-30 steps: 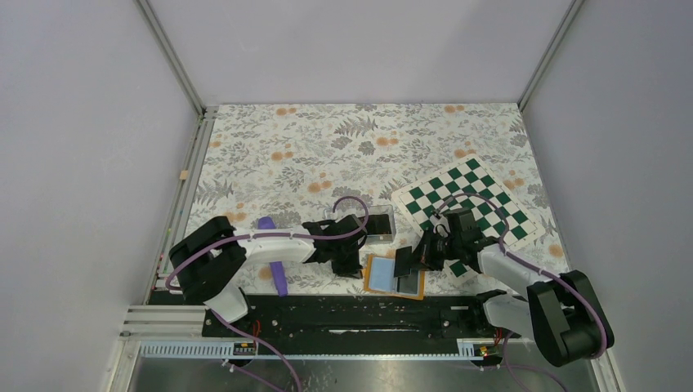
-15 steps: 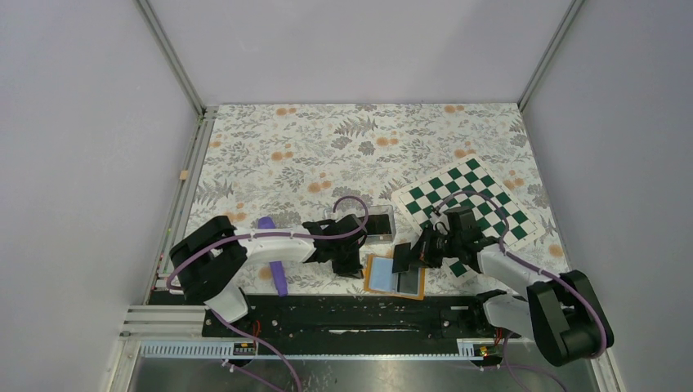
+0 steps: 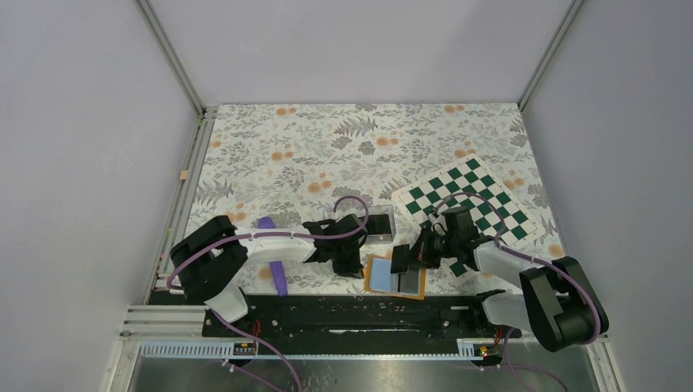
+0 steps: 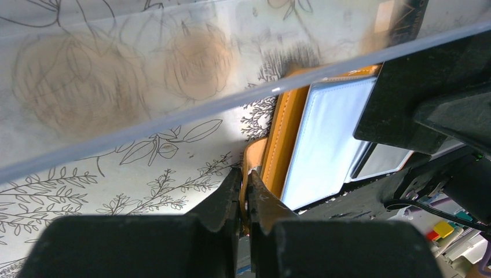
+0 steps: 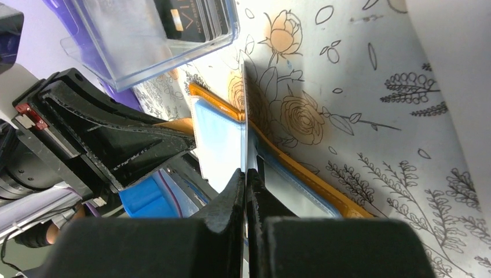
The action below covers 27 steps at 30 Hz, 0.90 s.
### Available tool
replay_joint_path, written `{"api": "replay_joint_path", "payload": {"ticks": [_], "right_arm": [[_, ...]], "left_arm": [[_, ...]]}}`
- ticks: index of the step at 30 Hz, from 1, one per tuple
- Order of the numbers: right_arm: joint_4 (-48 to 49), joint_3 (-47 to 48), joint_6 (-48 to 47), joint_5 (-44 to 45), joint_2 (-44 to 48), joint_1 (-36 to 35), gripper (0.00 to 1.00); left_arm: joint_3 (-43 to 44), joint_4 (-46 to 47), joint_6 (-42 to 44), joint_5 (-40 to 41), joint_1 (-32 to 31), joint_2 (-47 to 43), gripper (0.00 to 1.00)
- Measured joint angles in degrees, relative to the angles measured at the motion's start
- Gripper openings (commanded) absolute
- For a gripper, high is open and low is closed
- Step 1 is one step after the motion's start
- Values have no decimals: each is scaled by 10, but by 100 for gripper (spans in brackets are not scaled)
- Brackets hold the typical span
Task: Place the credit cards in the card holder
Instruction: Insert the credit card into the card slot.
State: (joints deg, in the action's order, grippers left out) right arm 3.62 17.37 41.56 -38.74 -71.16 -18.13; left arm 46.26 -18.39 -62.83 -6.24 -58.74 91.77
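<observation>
Your left jaws pinch the card holder (image 4: 278, 133) by its flap — right jaws, low over it, clamp a credit card (image 3: 401, 259) edge-on (any print unreadable).

Green-white chessboard mat (image 3: 470, 180), clear plastic box (image 5: 133, 40), purple strip (image 3: 279, 278), floral tablecloth (image 3: 327, 155)

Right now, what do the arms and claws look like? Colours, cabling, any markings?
Both arms match: black joint housings and white links, as seen on the left arm and right arm. A purple cable loops along each. The left claw and right claw have matte black, wedge-shaped fingers. No markings are legible.
</observation>
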Motion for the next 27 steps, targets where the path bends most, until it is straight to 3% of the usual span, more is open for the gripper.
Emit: {"api": "replay_joint_path", "payload": {"ticks": [10,27], "right_arm": [[-37,-7,-13,0,30,-14,0],[1,-16,24,-14,14,-52,0]], "left_arm": [[0,9,0,-7,0,4,0],[1,19,-2,-17,1,10,0]]}}
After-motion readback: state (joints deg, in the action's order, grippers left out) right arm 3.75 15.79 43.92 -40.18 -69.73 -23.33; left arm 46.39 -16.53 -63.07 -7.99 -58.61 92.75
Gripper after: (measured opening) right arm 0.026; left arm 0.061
